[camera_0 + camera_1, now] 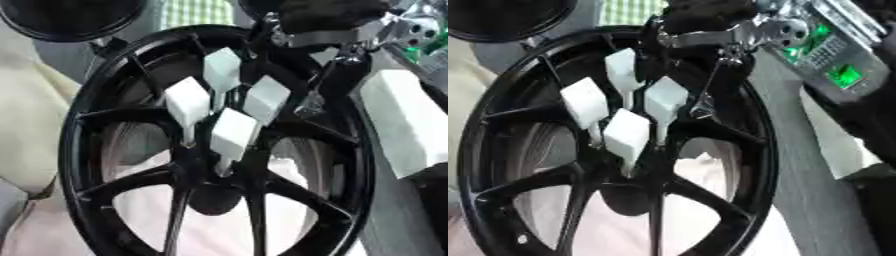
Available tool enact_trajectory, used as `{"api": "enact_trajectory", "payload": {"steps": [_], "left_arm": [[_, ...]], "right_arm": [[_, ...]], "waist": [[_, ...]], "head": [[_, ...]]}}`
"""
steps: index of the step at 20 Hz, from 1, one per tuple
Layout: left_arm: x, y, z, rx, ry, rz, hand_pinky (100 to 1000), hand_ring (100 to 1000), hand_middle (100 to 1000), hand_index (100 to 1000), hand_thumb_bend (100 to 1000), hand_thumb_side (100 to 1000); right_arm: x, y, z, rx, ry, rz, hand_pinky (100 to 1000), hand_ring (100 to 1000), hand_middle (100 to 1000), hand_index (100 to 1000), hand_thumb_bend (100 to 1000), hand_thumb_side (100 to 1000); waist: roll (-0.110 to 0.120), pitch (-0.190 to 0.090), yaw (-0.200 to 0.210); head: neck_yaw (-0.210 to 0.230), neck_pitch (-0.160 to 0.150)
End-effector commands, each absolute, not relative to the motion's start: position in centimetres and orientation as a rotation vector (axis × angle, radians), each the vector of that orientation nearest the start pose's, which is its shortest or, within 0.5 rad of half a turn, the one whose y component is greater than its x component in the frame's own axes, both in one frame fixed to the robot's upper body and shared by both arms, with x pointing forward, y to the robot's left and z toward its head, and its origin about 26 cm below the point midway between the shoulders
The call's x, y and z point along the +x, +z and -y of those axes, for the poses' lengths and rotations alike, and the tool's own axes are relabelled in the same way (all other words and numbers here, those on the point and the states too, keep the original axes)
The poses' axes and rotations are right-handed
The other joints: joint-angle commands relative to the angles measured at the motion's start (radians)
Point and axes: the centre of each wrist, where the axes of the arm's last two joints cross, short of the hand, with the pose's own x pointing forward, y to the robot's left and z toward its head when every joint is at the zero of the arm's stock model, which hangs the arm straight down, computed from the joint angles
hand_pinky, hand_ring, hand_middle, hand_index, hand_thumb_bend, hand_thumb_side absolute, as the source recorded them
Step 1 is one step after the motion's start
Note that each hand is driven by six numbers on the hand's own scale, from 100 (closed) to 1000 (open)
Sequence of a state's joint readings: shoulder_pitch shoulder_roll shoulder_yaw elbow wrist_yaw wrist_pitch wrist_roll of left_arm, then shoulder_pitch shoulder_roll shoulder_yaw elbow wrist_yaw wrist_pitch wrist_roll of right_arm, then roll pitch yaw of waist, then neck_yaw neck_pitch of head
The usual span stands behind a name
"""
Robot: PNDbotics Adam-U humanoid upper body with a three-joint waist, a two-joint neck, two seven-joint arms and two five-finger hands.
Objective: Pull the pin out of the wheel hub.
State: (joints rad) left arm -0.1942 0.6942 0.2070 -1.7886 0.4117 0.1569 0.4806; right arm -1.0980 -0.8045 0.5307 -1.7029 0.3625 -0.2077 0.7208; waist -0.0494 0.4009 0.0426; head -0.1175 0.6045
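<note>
Black wheel (114, 150), lying flat. Four white pins (234, 134) stand in its hub, at centre. Our right hand (710, 22) hangs above the hub; its fingers we cannot tell. Reaching step: next, we pinch one pin.

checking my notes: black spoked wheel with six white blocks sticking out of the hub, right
Not quite. The black wheel carries four white blocks at the hub, not six; the left eye view shows all four, on thin stems. The rest holds.
</note>
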Motion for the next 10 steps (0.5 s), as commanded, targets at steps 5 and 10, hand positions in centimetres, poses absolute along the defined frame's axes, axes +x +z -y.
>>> {"api": "enact_trajectory", "payload": {"steps": [5, 10], "left_arm": [[29.56, 21.81, -39.87, 0.618, 0.248, 1.945, 738, 711, 761, 778, 973, 643], [29.57, 21.81, -39.82, 0.617, 0.248, 1.945, 740, 710, 762, 775, 968, 643]], "right_arm": [[35.64, 36.23, 19.27, 0.849, -2.626, -1.949, 757, 634, 640, 732, 500, 102], [35.62, 36.13, 19.17, 0.828, -2.615, -1.978, 752, 624, 617, 713, 494, 105]], "waist": [[0.007, -0.017, 0.006], [0.007, -0.017, 0.008]], "head": [[-0.008, -0.001], [-0.01, 0.001]]}}
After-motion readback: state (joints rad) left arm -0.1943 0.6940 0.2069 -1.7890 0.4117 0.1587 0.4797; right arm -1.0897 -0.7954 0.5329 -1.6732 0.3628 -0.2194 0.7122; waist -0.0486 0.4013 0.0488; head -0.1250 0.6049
